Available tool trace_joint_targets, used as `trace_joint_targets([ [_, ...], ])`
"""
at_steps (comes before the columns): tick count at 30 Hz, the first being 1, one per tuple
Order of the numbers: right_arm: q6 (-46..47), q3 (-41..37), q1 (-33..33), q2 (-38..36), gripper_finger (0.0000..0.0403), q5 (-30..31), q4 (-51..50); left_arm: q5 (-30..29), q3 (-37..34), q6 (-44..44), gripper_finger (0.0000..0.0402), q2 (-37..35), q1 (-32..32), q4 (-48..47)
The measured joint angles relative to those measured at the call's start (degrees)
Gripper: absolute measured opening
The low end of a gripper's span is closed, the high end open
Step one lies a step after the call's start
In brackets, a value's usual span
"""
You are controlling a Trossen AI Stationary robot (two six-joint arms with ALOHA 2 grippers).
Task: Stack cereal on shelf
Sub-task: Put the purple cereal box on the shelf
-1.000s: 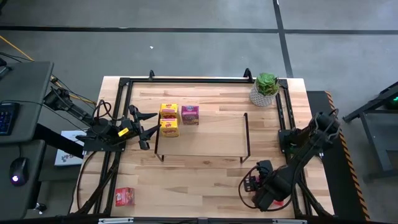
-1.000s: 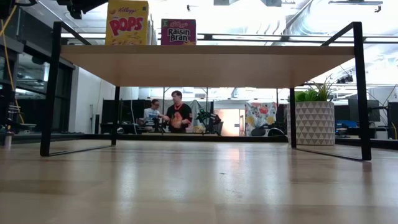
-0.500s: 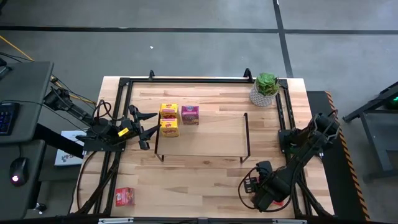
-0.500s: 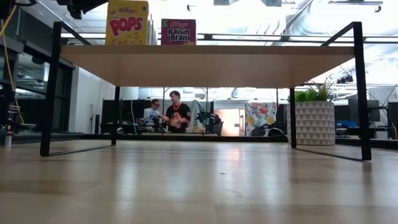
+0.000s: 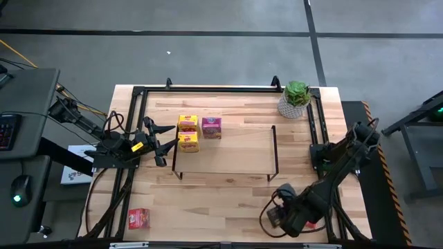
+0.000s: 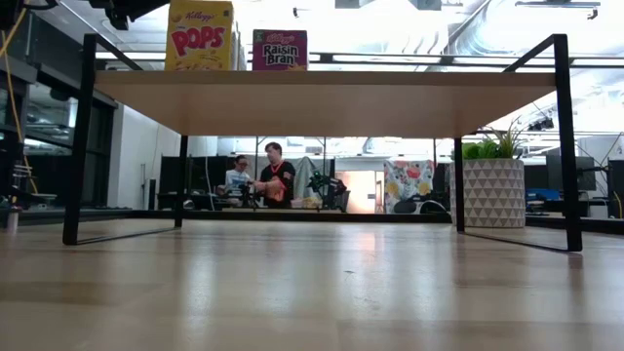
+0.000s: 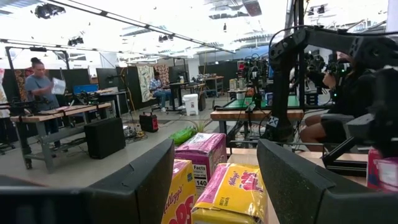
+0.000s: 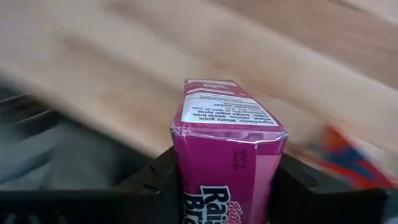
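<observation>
Right gripper (image 8: 221, 180): near the table's front edge, fingers clamped on a magenta-pink cardboard Raisin Bran box (image 8: 224, 146). Step in hand: carrying. Next, I'd judge: lift onto the light-wood wire-legged shelf (image 5: 235, 155) beside its shelved twin (image 5: 212, 127). Left gripper (image 5: 163, 144): spread wide, empty, waiting beside the shelf.

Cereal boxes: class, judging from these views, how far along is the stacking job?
Done: two yellow boxes and one magenta box sit on the shelf. In hand: the right tool grips another magenta box near the table's front edge. Left: a red box lies on the table. The left tool waits open beside the shelf.
</observation>
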Motion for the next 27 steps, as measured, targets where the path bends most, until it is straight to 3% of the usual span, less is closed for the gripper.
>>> trace_joint_targets([
  [8,-33.98,0.07,-6.67,-5.29,0.0158,9.68,28.00,0.00,0.00,0.00,0.0220,0.00,0.00,0.00],
  [11,-48.47,3.81,-11.42,-5.49,0.0158,9.57,30.63,0.00,-0.01,0.00,0.0220,0.00,-0.01,0.00],
  [14,-61.85,10.84,-16.02,-4.85,0.0158,8.73,28.99,0.00,-0.01,0.00,0.0220,0.00,-0.01,-0.02],
  [18,-74.60,23.58,-20.80,-2.68,0.0158,10.79,17.32,-0.02,-0.01,0.00,0.0220,0.00,-0.01,-0.09],
  [23,-83.51,37.94,-25.07,2.51,0.0158,17.65,-0.75,0.00,-0.01,0.00,0.0220,0.00,0.00,-0.36],
  [27,-88.65,44.56,-28.46,6.95,0.0158,18.39,-7.18,0.00,-0.02,0.00,0.0220,0.00,0.00,-0.44],
])
